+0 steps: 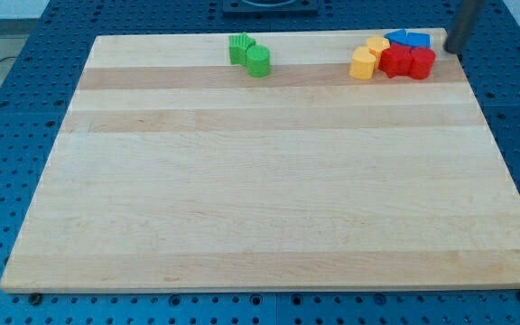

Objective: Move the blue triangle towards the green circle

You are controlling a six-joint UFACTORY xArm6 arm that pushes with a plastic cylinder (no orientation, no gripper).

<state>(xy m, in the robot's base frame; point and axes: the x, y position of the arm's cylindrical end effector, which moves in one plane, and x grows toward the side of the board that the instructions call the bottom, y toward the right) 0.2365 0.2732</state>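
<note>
The blue triangle [398, 37] lies near the board's top right, at the back of a tight cluster with another blue block [417, 40], two red blocks [394, 60] [421, 62] and two yellow blocks [364, 63] [377, 45]. The green circle [258, 60] sits at the top centre-left, touching a green star-like block [240, 48]. My tip [450, 51] is just right of the cluster, close to the blue and red blocks, near the board's right edge.
The wooden board [269, 190] lies on a blue perforated table [25, 99]. All the blocks stand along the board's top edge.
</note>
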